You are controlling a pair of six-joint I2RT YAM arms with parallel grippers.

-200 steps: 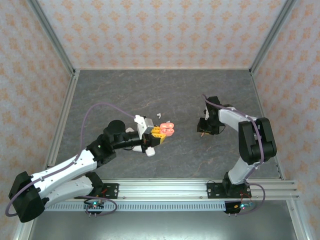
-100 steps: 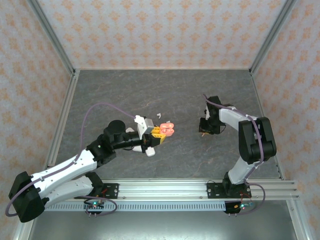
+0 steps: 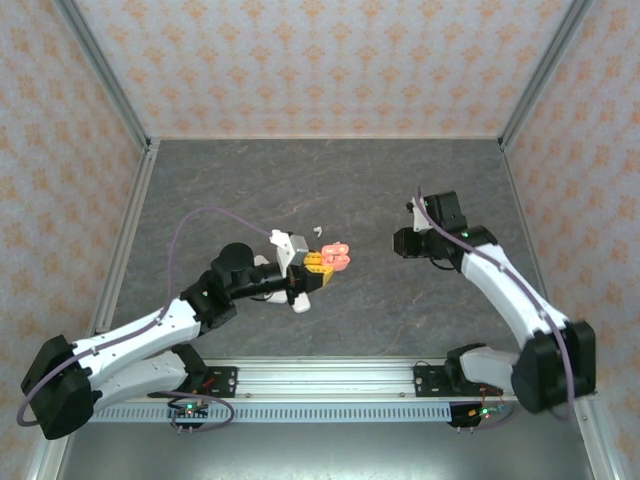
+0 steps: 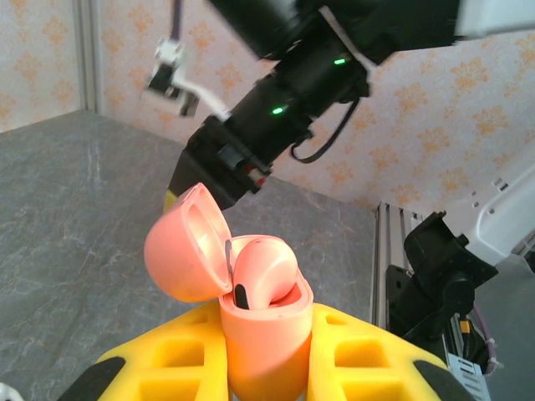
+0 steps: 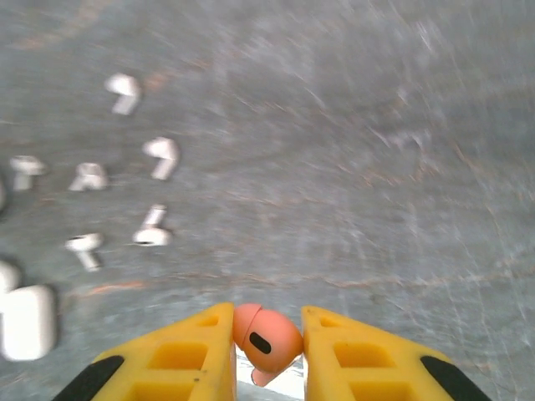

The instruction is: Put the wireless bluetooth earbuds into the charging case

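My left gripper (image 4: 266, 355) is shut on a coral charging case (image 4: 266, 334), held upright with its lid (image 4: 185, 242) swung open to the left. One coral earbud (image 4: 263, 271) sits in the case. From above, the case (image 3: 336, 257) is near the table's centre, at the tip of the left gripper (image 3: 318, 268). My right gripper (image 5: 267, 347) is shut on a second coral earbud (image 5: 267, 338), pinched between the yellow fingers (image 5: 180, 359) and clear of the table. The right gripper (image 3: 400, 243) hangs to the right of the case, apart from it.
Several white earbuds, such as one (image 5: 161, 154) and another (image 5: 150, 232), lie scattered on the grey table (image 3: 330, 180). A white case (image 5: 27, 322) lies nearby. One small white earbud (image 3: 318, 229) rests just behind the left gripper. Metal frame posts and patterned walls ring the table.
The right gripper has closed on the coral earbud and lifted off the table, its arm stretching out. The left arm and the case have barely moved.
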